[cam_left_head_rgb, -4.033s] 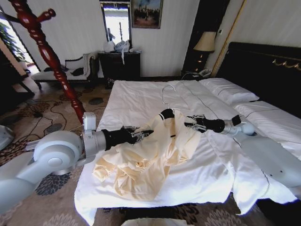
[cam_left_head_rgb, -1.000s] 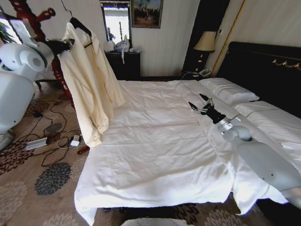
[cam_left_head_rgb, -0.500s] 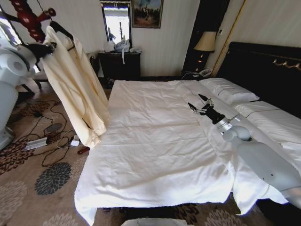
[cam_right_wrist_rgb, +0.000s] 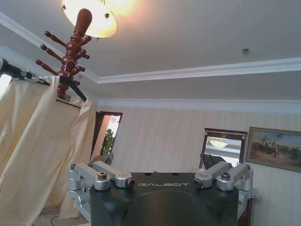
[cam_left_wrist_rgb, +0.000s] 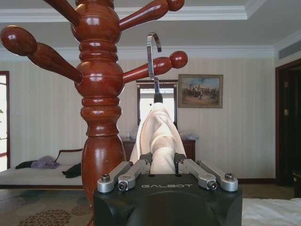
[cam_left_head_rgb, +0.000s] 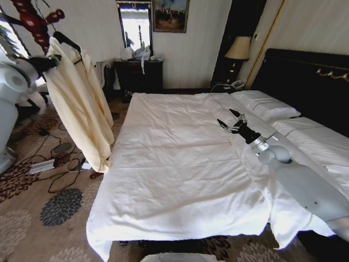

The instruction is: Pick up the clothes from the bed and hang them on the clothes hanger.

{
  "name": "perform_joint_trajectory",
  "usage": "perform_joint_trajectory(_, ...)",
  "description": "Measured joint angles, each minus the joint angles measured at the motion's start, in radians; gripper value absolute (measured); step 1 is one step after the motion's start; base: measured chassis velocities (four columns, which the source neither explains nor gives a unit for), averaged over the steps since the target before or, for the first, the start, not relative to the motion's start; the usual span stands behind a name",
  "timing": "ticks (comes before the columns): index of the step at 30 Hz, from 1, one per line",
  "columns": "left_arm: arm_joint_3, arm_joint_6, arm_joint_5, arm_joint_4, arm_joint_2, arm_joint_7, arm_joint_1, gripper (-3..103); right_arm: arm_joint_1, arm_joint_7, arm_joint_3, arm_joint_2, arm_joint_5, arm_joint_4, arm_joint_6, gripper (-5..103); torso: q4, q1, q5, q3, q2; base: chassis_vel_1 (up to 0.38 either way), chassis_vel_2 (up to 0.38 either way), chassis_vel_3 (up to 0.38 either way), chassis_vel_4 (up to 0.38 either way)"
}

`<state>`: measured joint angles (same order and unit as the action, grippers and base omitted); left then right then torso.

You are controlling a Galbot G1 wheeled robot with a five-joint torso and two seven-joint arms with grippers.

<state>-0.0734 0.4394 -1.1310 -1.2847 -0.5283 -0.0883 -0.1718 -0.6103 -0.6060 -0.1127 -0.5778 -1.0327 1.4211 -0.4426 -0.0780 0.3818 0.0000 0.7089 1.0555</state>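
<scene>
The clothes [cam_left_head_rgb: 79, 103] hang at the upper left of our head view, draped on the clothes hanger [cam_left_head_rgb: 66, 39] beside the coat stand [cam_left_head_rgb: 32, 22], off the bed [cam_left_head_rgb: 180, 164]; our right gripper [cam_left_head_rgb: 230, 123] hovers mid-frame over the sheet, fingers spread. In the left wrist view our left gripper [cam_left_wrist_rgb: 162, 167] seems clamped on the garment, hook [cam_left_wrist_rgb: 153, 59] above. The right wrist view shows the cream fabric at left.
</scene>
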Motion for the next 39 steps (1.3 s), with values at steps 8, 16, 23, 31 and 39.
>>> perform_joint_trajectory(8, -0.005, 0.001, -0.003, -0.014, 0.0, 0.003, 0.011, 20, -0.006, -0.004, -0.005, 0.002, 0.0, 0.001, -0.002, 100, 0.0001, 0.0, 0.0, 0.0, 0.0, 0.0, 0.0, 0.0, 0.0)
perform_joint_trajectory(16, 0.022, 0.016, -0.013, -0.03, 0.006, 0.003, 0.051, 20, -0.007, -0.007, -0.006, 0.003, -0.001, 0.005, -0.004, 100, 0.0002, 0.0, 0.0, 0.0, 0.0, 0.0, 0.0, 0.0, 0.0)
perform_joint_trajectory(23, 0.042, 0.016, -0.014, -0.017, 0.009, 0.002, 0.072, 20, -0.008, -0.007, -0.007, 0.006, -0.001, 0.009, -0.004, 100, 0.0003, 0.0, -0.0003, 0.0, 0.0, 0.0, 0.0, 0.0, 0.0)
perform_joint_trajectory(31, 0.047, 0.014, -0.024, -0.052, 0.024, 0.002, 0.073, 20, -0.009, -0.008, -0.007, 0.008, -0.002, 0.01, -0.005, 100, 0.0002, 0.0, 0.0, 0.0, 0.0, 0.0, 0.0, 0.0, 0.0)
perform_joint_trajectory(39, -0.004, 0.014, -0.036, -0.011, -0.006, -0.002, -0.015, 20, -0.011, -0.008, -0.008, 0.008, -0.001, 0.016, -0.005, 100, 0.0001, 0.0, 0.0002, 0.0, 0.0, 0.0, 0.0, 0.0, 0.0)
